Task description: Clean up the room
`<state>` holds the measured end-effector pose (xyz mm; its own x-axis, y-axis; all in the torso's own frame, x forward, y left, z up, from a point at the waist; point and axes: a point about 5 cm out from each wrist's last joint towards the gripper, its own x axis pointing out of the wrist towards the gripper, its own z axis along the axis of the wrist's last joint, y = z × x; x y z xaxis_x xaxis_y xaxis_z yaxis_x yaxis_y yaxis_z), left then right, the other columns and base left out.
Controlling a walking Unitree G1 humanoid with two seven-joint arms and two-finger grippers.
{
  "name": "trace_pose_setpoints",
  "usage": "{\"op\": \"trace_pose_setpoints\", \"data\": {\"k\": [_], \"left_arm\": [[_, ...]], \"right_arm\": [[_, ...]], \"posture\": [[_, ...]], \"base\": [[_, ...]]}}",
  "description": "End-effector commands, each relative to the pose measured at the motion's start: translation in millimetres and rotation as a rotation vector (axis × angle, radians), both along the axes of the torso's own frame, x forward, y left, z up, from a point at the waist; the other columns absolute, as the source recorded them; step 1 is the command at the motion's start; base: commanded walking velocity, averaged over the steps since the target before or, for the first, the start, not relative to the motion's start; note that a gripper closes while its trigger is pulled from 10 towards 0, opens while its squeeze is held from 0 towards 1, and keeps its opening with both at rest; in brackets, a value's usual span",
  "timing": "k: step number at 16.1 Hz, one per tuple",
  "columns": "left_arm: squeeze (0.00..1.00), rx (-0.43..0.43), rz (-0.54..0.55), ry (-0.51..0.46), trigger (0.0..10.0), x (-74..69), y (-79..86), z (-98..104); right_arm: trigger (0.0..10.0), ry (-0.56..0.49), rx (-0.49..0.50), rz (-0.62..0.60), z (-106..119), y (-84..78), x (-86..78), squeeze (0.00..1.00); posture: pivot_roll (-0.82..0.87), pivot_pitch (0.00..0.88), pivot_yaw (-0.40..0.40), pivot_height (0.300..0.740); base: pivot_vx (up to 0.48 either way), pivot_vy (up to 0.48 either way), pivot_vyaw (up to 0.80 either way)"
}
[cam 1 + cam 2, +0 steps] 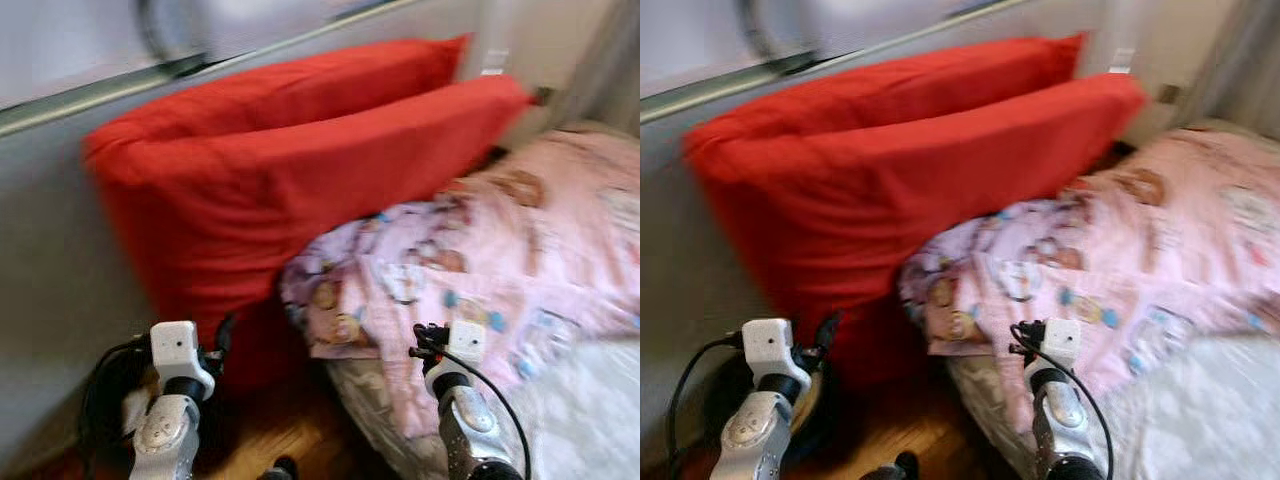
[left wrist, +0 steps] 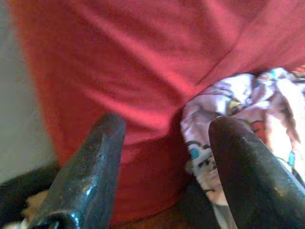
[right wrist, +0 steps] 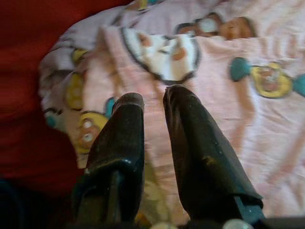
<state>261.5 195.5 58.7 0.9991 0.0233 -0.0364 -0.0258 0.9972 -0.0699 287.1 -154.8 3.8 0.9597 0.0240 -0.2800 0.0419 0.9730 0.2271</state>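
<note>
The left end effector (image 2: 162, 171) was spread wide with nothing between its fingers, aimed at the foot of the red cushion (image 1: 290, 170), probably because it was lined up to take hold of it. The right end effector (image 3: 152, 143) had its fingers drawn close together, almost touching, with no cloth pinched between them that I could make out; it hung just over the rumpled edge of the pink blanket (image 1: 520, 240), likely set to grasp that hem.

The one red cushion stood on edge, folded double, leaning against the wall (image 1: 50, 260) beside the bed (image 1: 580, 420), its lower end reaching down toward the wooden floor (image 1: 270, 430). The blanket lay bunched on the bed, its corner pressed against the cushion and drooping over the mattress edge. Tidying seemed barely begun, judging by the bunched bedding.
</note>
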Motion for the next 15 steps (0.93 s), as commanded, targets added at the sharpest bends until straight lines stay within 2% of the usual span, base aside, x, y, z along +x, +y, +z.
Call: {"op": "trace_pose_setpoints", "data": {"k": [1,8,10,13,15], "left_arm": [[0.00,-0.005,0.013,0.008,10.0,-1.4,2.4,1.2],[0.00,-0.022,-0.001,0.010,10.0,-2.8,-3.6,3.7],[0.00,-0.012,-0.011,-0.020,10.0,-2.9,-3.4,10.3],[0.00,0.016,-0.020,-0.035,10.0,-2.4,-2.0,14.4],[0.00,0.018,-0.012,-0.038,10.0,-2.0,-2.1,13.8]], "right_arm": [[10.0,0.003,0.016,-0.001,-0.7,2.8,-0.8,0.00],[10.0,-0.014,0.016,-0.036,3.0,-0.3,1.9,0.00],[10.0,-0.095,-0.073,-0.043,15.3,-4.3,7.2,0.00],[10.0,-0.184,-0.120,-0.077,30.9,-9.9,11.4,0.00],[10.0,-0.202,-0.145,-0.113,35.1,-18.1,11.1,0.00]], "posture": [[0.12,0.130,-0.014,0.740],[0.12,0.133,-0.021,0.740],[0.11,0.132,-0.025,0.740],[0.11,0.124,-0.038,0.740],[0.10,0.121,-0.048,0.740]], "base": [[0.000,0.000,0.80],[0.000,0.000,0.00],[0.000,0.000,0.00],[0.000,0.000,0.00],[0.000,0.000,0.00]]}}
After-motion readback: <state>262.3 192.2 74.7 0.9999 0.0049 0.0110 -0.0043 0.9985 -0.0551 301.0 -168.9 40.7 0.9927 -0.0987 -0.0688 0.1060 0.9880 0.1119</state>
